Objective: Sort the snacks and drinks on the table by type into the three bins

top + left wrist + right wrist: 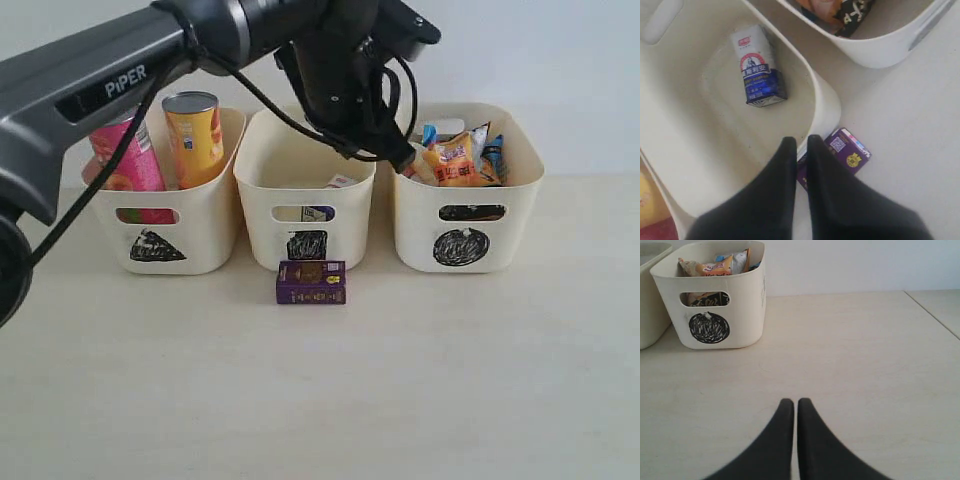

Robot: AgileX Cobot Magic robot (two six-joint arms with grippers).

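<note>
Three cream bins stand in a row. The triangle bin (205,215) holds a pink tube (125,155) and a yellow-orange tube (195,135). The square bin (262,170) holds a white-and-blue carton (757,70) lying on its floor. Crinkly bags (455,160) fill the circle bin (470,215). A dark purple carton (311,282) lies on the table just in front of the square bin. My left gripper (801,142) hangs shut and empty above that bin's front rim (825,100). My right gripper (794,401) is shut and empty, high over the table to the right of the circle bin (740,300).
The left arm (120,80) stretches from the upper left across the triangle and square bins, with cables hanging beside it. A white wall runs close behind the bins. A table edge (935,315) shows in the right wrist view.
</note>
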